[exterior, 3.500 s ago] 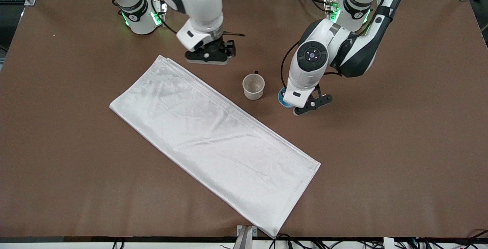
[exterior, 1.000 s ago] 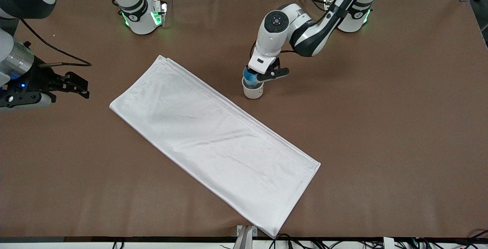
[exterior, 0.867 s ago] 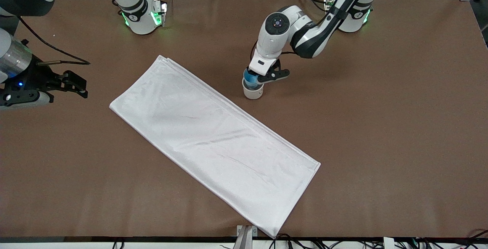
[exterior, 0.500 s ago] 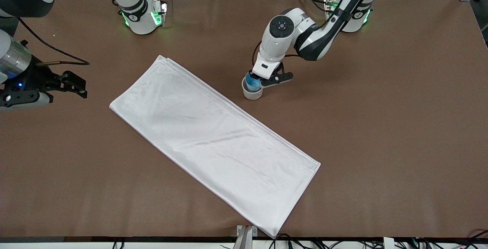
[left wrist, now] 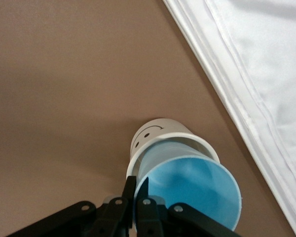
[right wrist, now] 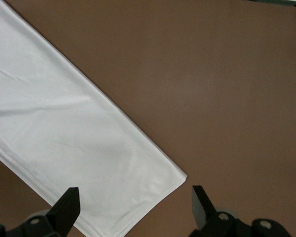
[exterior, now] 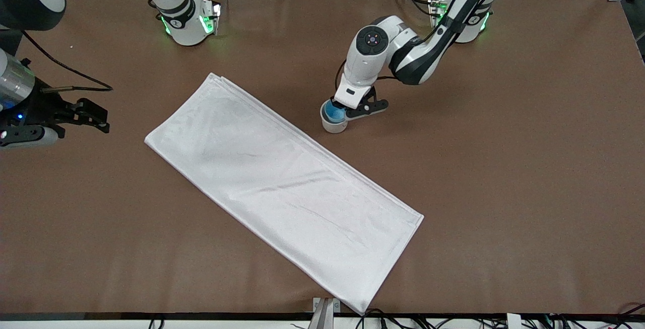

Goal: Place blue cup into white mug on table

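Observation:
The blue cup (exterior: 333,112) sits inside the white mug (exterior: 334,125), which stands on the brown table (exterior: 504,142) beside the white cloth's long edge. My left gripper (exterior: 347,109) is shut on the cup's rim. In the left wrist view its fingers (left wrist: 130,190) pinch the wall of the blue cup (left wrist: 192,187), which leans a little in the white mug (left wrist: 158,132); the mug shows a small smiley face and its handle is hidden. My right gripper (exterior: 98,117) is open and empty, waiting over the table's edge at the right arm's end.
A long white folded cloth (exterior: 282,183) lies diagonally across the middle of the table, its edge close to the mug. It also shows in the left wrist view (left wrist: 256,64) and under the right gripper's open fingers (right wrist: 64,133).
My left gripper has lowered the blue cup deeper into the white mug. My right gripper has drifted slightly toward the table's edge.

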Tool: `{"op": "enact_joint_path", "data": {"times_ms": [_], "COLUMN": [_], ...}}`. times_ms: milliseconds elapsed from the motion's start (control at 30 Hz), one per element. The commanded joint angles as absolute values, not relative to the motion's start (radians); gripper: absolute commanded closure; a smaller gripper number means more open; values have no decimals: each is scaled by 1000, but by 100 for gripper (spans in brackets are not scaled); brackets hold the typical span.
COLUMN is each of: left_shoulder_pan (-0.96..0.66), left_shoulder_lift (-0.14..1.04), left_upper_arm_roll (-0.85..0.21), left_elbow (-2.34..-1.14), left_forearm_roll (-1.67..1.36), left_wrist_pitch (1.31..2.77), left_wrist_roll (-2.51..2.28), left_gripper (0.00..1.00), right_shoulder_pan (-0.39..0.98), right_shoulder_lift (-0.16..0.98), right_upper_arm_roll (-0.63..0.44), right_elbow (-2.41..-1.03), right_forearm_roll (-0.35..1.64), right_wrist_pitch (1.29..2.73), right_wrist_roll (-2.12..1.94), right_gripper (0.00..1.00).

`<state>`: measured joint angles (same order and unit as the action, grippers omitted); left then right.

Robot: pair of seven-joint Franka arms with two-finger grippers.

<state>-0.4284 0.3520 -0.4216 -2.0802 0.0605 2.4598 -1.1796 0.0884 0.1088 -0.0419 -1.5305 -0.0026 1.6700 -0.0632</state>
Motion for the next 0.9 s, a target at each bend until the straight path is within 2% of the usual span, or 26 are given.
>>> {"op": "enact_joint_path", "data": {"times_ms": [0, 367, 867], "left_shoulder_pan": [-414, -388, -60], "left_shoulder_lift": [377, 338, 301], "left_upper_arm_roll": [-423, -416, -417], "left_elbow": [-2045, -2031, -1962], "left_forearm_roll": [92, 118, 179], "left_wrist_pitch": [2464, 2448, 2303], "left_wrist_roll": [-1169, -1166, -648], "left_gripper": [0, 0, 0], "right_shoulder_pan": [72, 74, 81], "right_shoulder_lift": [114, 121, 135], "right_upper_arm_roll": [-26, -26, -26], "right_elbow": [-1519, -1519, -1520], "right_forearm_roll": [-15, -15, -15], "right_wrist_pitch": [1669, 1669, 1678], "right_wrist_roll": [-72, -67, -66], "right_gripper": [0, 0, 0]}}
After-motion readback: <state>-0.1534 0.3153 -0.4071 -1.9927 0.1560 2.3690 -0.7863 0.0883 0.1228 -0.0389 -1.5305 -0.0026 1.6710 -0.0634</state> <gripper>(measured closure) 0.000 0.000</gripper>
